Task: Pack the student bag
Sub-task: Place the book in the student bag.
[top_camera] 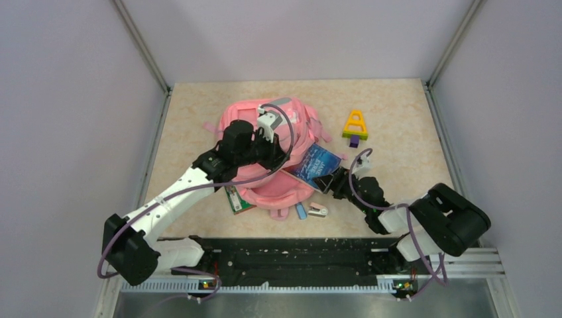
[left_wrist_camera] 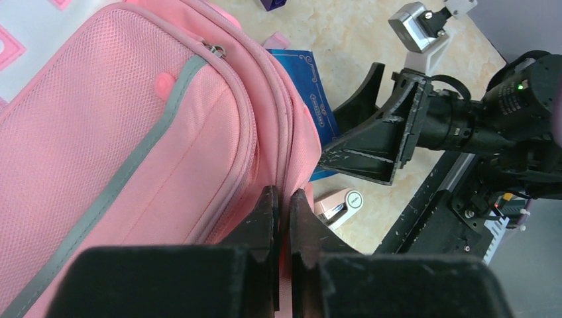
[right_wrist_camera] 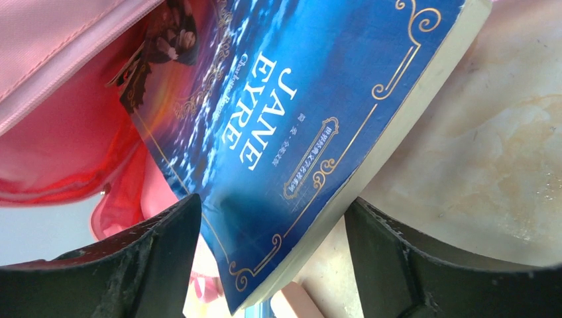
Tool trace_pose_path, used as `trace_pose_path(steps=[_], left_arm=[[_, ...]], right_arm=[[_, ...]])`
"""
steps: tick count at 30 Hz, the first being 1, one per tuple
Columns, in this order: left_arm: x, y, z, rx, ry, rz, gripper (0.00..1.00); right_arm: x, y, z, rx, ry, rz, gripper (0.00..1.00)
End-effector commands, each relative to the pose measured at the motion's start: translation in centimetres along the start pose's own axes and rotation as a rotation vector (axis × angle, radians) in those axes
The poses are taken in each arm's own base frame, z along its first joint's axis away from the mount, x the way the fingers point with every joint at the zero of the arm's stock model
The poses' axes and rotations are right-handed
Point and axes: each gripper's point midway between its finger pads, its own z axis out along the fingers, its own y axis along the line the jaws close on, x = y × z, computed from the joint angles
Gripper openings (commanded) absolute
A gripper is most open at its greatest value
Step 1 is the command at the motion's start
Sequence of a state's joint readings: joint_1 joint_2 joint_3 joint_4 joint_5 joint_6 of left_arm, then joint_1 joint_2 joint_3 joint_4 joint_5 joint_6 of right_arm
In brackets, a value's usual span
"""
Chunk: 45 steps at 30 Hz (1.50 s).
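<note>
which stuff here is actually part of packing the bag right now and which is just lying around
In use: student bag, left gripper pinching it, Jane Eyre book, right gripper around it.
Lying about: yellow toy, pink-white item, green booklet.

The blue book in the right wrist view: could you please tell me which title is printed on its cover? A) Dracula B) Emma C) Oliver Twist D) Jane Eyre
D: the blue book carries "JANE EYRE" in large white letters across its cover.
</note>
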<state>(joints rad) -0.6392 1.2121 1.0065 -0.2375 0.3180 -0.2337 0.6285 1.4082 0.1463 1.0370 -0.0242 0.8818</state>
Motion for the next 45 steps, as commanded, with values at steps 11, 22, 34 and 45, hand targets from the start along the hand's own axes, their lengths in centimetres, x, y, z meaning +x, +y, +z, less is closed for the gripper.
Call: trace_pose_path(steps=[11,22,34,45], left_arm=[[-4.8,-6.0,-3.3,0.237,-0.178,0.080,0.00],[-5.9,-2.9,-4.2,0.044,-0.228,0.074,0.00],[-7.0,-2.2,-4.8,0.022,-0.258,0.049,0.00],[-6.7,-1.9,-4.7,0.022,-0.261,0.030,0.00]], right_arm=[[-4.6,3.9,2.4,-0.219,-0.240,0.119,0.78],[-6.5,3.6,0.2,-0.165,-0.294,0.048,0.22],[-9.8,8.3,-3.6,-0.160,-0.270,0.071,0.00],[-10.5,13.3,-5.6,-0.354,-0.241,0.352,0.00]])
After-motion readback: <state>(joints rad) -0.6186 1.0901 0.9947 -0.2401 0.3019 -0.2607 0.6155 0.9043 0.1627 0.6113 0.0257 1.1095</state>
